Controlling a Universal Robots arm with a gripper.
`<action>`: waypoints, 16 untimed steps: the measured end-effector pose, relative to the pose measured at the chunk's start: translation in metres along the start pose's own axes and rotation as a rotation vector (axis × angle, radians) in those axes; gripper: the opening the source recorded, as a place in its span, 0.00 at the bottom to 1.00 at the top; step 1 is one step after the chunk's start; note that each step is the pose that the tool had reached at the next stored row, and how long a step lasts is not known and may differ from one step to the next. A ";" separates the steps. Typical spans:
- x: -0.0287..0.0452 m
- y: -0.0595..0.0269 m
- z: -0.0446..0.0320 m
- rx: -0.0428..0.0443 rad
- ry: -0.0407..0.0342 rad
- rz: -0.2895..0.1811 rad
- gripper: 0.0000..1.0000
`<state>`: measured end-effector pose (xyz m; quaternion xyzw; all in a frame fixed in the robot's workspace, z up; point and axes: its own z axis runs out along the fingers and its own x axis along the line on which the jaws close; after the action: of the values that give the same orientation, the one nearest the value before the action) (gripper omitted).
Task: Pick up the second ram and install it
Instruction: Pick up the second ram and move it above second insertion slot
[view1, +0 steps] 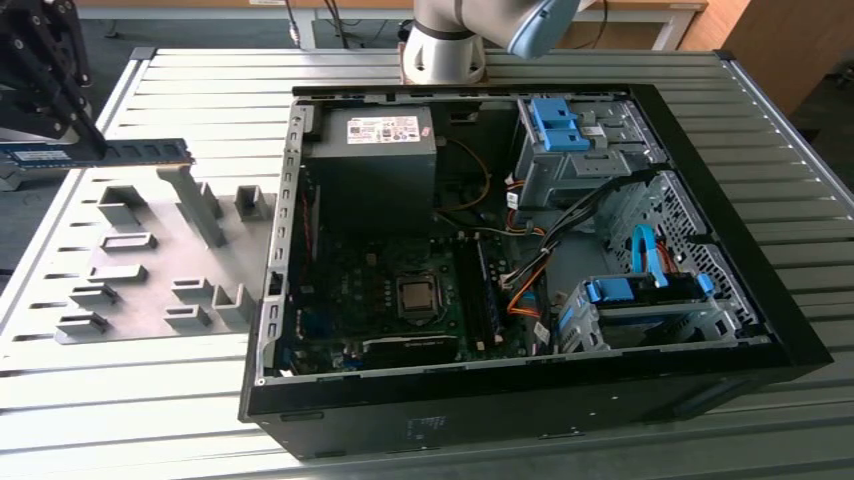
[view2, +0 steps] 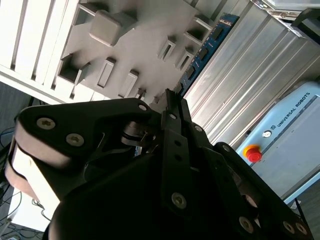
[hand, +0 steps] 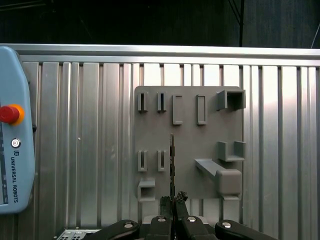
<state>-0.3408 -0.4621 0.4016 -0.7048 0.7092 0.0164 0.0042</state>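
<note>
The second ram (view1: 134, 151) is a thin blue stick held level above the grey holder plate (view1: 147, 270) at the exterior view's left. My gripper (view1: 88, 146) is shut on it from above, gripping it partway along its length. In the first wrist view the ram (hand: 172, 160) shows edge-on, running out from between my fingertips (hand: 173, 201) over the holder plate (hand: 190, 145). In the second wrist view its blue board with black chips (view2: 206, 49) reaches past my gripper (view2: 169, 100). The open computer case (view1: 747, 290) lies to the exterior view's right, with its mainboard (view1: 400, 300) exposed.
Inside the case are a power supply (view1: 374, 150), blue-clipped drive cages (view1: 574, 130) (view1: 641, 300) and loose cables (view1: 527, 280). Grey holder blocks (view1: 200, 205) stand up from the plate. A teach pendant (hand: 15, 150) lies on the slatted metal table (view1: 134, 400). The arm's base (view1: 447, 45) is behind the case.
</note>
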 end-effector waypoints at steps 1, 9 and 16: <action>0.0000 -0.0004 0.0000 0.0000 0.0000 0.000 0.14; 0.0000 -0.0031 0.0000 0.0000 0.0000 0.000 0.14; -0.0001 -0.0057 -0.0002 -0.0001 0.0001 0.000 0.14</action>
<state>-0.3350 -0.4621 0.4017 -0.7048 0.7092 0.0164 0.0041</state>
